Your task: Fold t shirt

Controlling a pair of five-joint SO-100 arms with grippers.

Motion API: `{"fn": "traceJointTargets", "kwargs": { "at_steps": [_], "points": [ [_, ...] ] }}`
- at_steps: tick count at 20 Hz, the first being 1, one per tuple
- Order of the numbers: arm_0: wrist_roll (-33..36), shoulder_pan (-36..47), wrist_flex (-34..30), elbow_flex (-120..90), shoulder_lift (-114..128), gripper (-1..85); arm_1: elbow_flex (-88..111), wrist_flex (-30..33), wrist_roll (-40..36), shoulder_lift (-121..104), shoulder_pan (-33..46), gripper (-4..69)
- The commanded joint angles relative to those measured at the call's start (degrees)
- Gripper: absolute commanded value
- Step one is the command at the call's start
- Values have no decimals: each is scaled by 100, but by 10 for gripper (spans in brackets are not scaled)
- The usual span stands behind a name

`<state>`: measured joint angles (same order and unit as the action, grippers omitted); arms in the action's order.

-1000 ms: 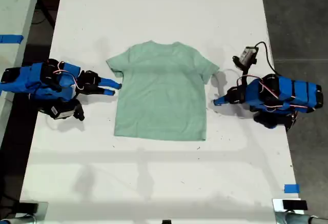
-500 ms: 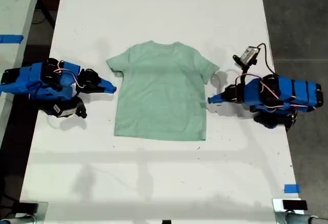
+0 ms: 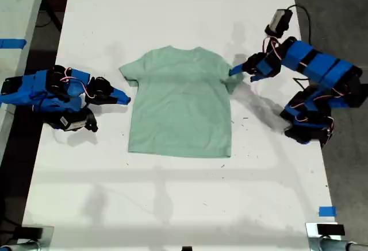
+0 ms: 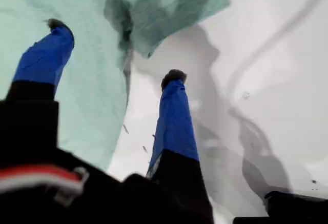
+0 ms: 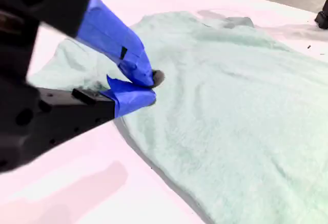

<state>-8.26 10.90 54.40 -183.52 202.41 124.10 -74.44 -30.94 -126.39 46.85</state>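
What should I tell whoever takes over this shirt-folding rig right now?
My first hand is open, raised over the sleeve on the exterior view's right, one finger above fabric and one above bare table. It grips nothing.
My second hand is shut and empty, low at the shirt's edge on the exterior view's left, just below that sleeve.
The t shirt lies flat and spread out mid-table, neckline toward the exterior view's top.
Done: nothing folded.
Left: every fold. Probably start by closing on the sleeve under my first hand.
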Motion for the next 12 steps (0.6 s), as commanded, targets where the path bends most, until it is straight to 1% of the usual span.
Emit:
{"fn": "traceJointTargets", "kwargs": {
  "at_steps": [1,3,6,8,10,12],
  "points": [
    [-62,-9,-18,-97,26,-1,97,1037,-79,659,448,311],
    [-62,-9,-18,-97,26,-1,290,1635,44,1134,519,299],
    [-62,-9,-18,-97,26,-1,211,2250,141,1793,378,289],
    [-62,-18,-18,-97,26,-1,167,2487,237,2109,378,277],
    [-62,-26,-18,-97,26,-1,158,2584,352,2285,369,245],
    [-62,-26,-18,-97,26,-1,141,2584,422,2312,360,177]
  ]
}}
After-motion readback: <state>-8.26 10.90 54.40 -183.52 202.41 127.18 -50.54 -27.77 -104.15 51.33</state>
